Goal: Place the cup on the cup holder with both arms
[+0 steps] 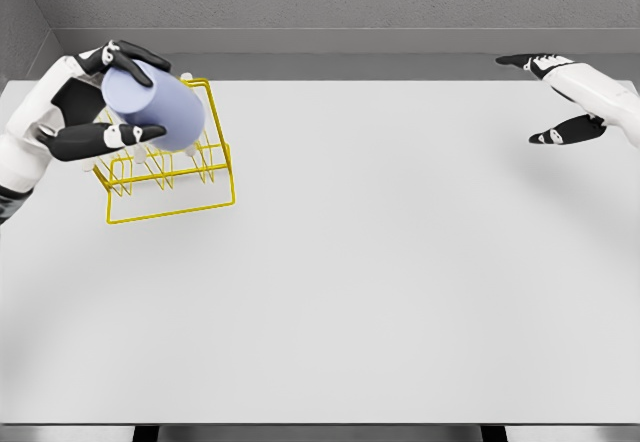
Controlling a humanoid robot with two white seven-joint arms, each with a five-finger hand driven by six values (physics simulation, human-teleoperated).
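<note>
The left hand [85, 102] has its black-tipped fingers [110, 138] curled around a pale lavender cylindrical cup [155, 107], tilted on its side just above the yellow wire cup holder [170, 177] on the white table [400, 282]. The right hand [570, 97] hovers far off, fingers spread, holding nothing.

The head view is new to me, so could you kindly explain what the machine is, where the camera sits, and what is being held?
This is a simulator's render from a camera on a humanoid robot's head, looking down at a pale grey table. The two white arms are the robot's own. The left hand grasps a light blue cylindrical cup, tilted over a yellow wire cup holder standing on the table. The right hand is at the far right, fingers spread, holding nothing.
</note>
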